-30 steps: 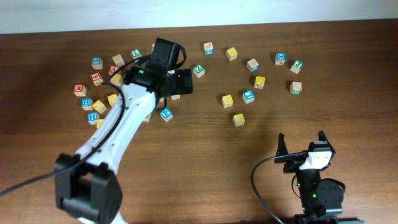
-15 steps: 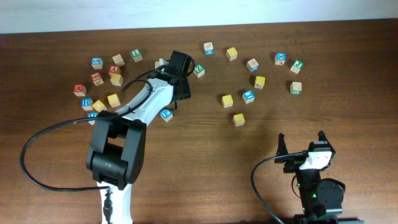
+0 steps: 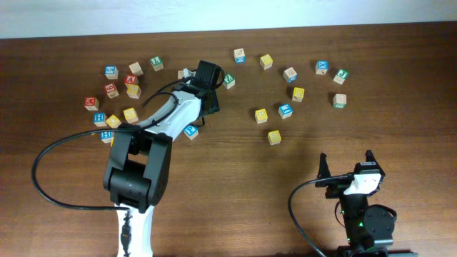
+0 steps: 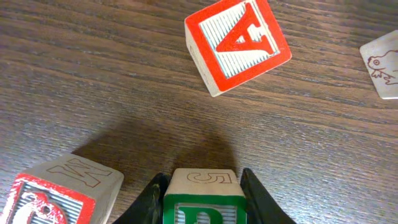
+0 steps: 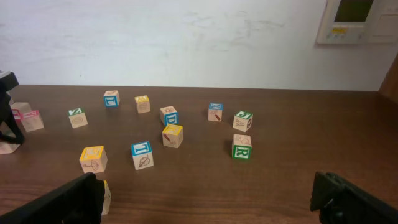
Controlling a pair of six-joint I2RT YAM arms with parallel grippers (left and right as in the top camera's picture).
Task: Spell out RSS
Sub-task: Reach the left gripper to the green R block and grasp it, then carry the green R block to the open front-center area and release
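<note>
Left wrist: left tool (image 4: 202, 194) clamps green block (image 4: 204, 182); A block (image 4: 238, 43) ahead, apart.

Dark wooden table (image 3: 235, 185); white wall (image 5: 186, 43) behind; a display panel (image 5: 357, 18) mounted on it.

This looks like a robotics lab or test room — a dark wood-grain surface (image 3: 235, 214) carries a left arm (image 3: 168, 118) and a right arm (image 3: 360, 210), both trailing black cables. Behind it stands a bare white wall (image 5: 186, 43) with a beige control panel (image 5: 357, 22) — an office-style fitting. Wooden letter blocks (image 3: 274, 136) lie scattered about.
</note>
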